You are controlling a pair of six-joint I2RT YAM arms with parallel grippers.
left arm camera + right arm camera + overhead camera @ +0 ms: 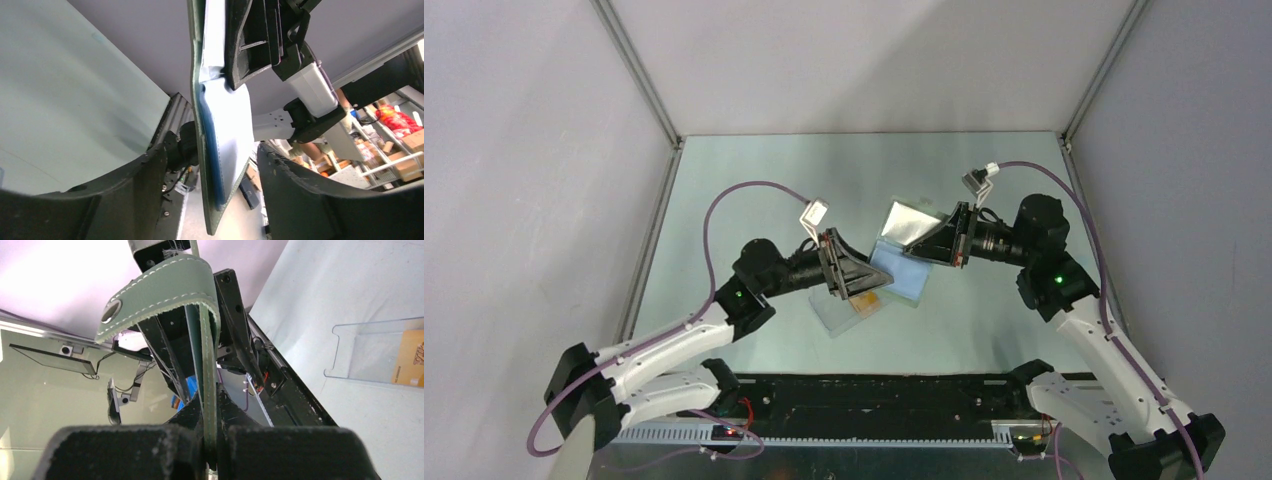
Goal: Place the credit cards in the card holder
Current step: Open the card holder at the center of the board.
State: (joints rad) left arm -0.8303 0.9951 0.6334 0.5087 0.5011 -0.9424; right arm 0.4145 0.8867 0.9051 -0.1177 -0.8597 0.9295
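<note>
The grey-green card holder (911,222) hangs open above the table, its light blue inside (898,272) facing up. My right gripper (927,243) is shut on one of its edges; in the right wrist view (210,440) the edge is pinched between the pads and the snap tab (160,290) curls above. My left gripper (871,277) is open; in the left wrist view the card holder (225,130) hangs between its spread fingers (125,195) without touching them. An orange-tan credit card (865,303) lies in a clear plastic box below; it also shows in the right wrist view (411,357).
The clear plastic box (836,316) lies on the table under the left gripper and shows in the right wrist view (360,352). Grey walls enclose the table on three sides. A black rail (874,395) runs along the near edge.
</note>
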